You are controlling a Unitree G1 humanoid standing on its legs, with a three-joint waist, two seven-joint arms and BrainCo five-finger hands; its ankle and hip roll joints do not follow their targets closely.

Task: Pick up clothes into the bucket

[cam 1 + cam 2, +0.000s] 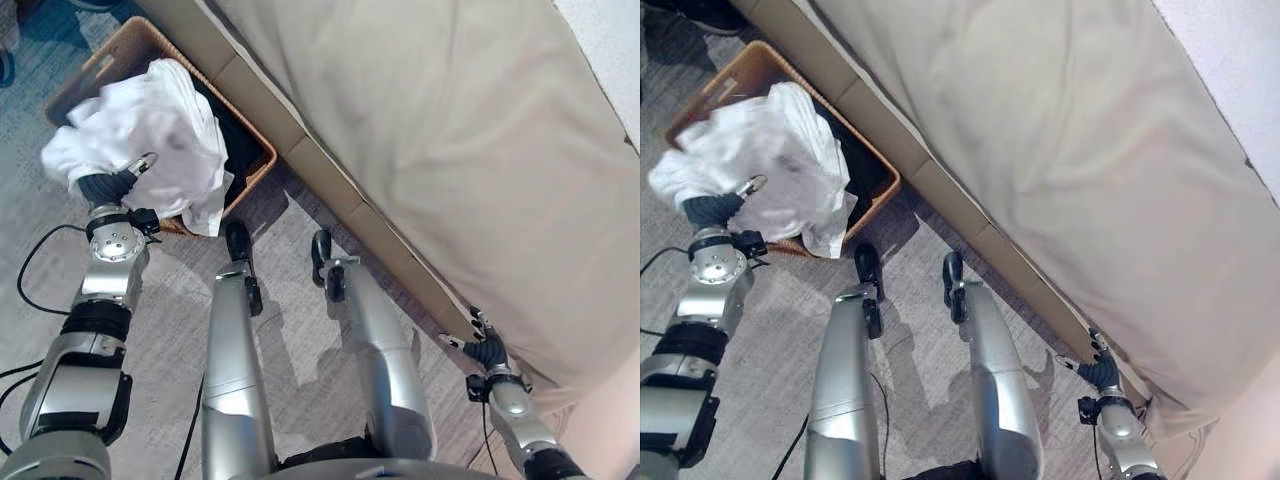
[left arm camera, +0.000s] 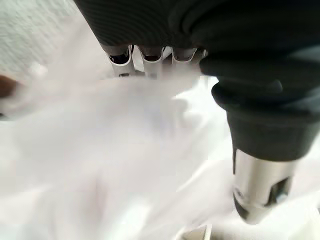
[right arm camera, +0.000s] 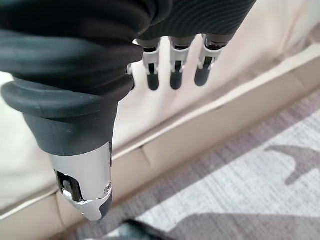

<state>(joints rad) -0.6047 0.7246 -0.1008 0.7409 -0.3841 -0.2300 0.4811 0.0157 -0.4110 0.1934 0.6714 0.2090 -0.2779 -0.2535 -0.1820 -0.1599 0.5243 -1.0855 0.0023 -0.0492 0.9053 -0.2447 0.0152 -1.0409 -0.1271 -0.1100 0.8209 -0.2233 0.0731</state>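
While the white garment (image 1: 150,140) hangs bunched over the wicker basket (image 1: 255,160) at the frame's upper left, the left hand (image 1: 125,180) sits under it, fingers buried in cloth, so their grip cannot be told. Far right, by the bed (image 1: 450,150), the right hand (image 1: 487,345) hangs relaxed, holding nothing.

Grey carpet floor (image 1: 300,330): wicker basket (image 1: 255,175) beside bed (image 1: 450,150), touching base.

Beige bed (image 1: 430,150) on grey carpet (image 1: 300,330)
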